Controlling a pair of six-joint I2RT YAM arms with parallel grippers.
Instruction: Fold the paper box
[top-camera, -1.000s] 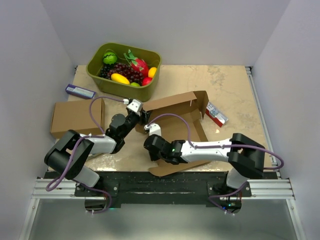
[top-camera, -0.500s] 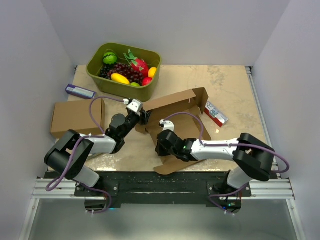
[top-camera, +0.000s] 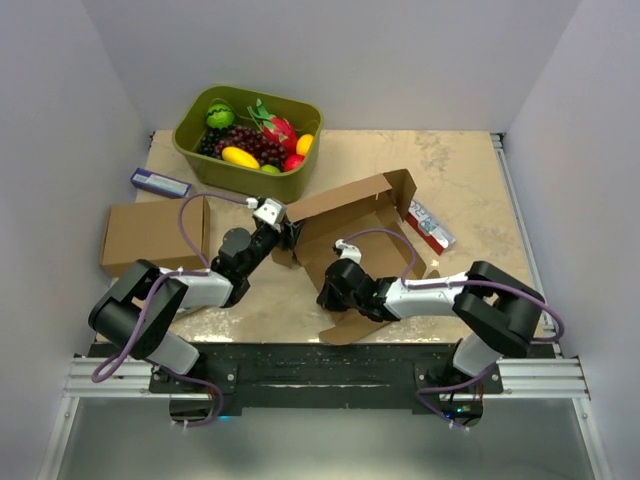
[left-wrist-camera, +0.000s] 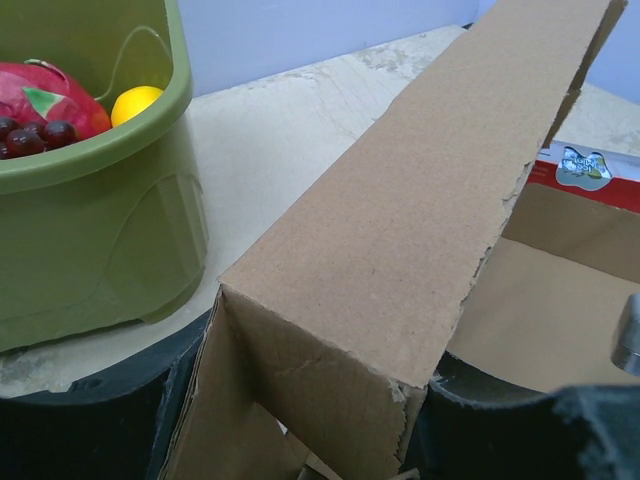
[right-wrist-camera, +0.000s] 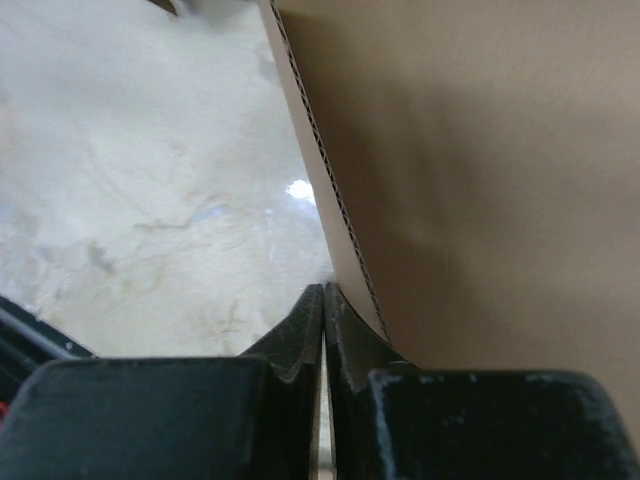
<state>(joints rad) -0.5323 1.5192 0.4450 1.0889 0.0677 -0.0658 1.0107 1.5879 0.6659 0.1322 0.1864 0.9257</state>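
1. The tabletop (top-camera: 450, 170) is carrying everything. The paper box (top-camera: 340, 203) is lying at its middle, between the two arms, only partly formed.
2. On the paper box, the far long wall is standing raised and tilted, the base is lying flat, and a near flap is lying loose toward the arm bases. The step in hand appears to be bringing a loose panel up along its crease.
3. The green fruit tub (top-camera: 240, 180) and a second cardboard box (top-camera: 150, 238) are sitting near the left end of the work. Any swing of the cardboard is therefore best kept inward, toward the box's base.
4. The left hand (top-camera: 283, 232) is clamping the left end of the raised wall, with cardboard filling the space between its fingers. It is probably acting as the anchor. A firm, unmoving hold should be serving best here, since twisting risks tearing the ragged corner.
5. The right hand (right-wrist-camera: 322, 300) is showing its fingers pressed together with nothing between them. A panel's corrugated edge is leaning against the outer side of one finger. A slow push close to the crease is likely giving a cleaner fold than one at the free edge.
6. The red-and-white carton (top-camera: 432, 228) is lying just beside the box's right end, where a sliding box could be nudging it.
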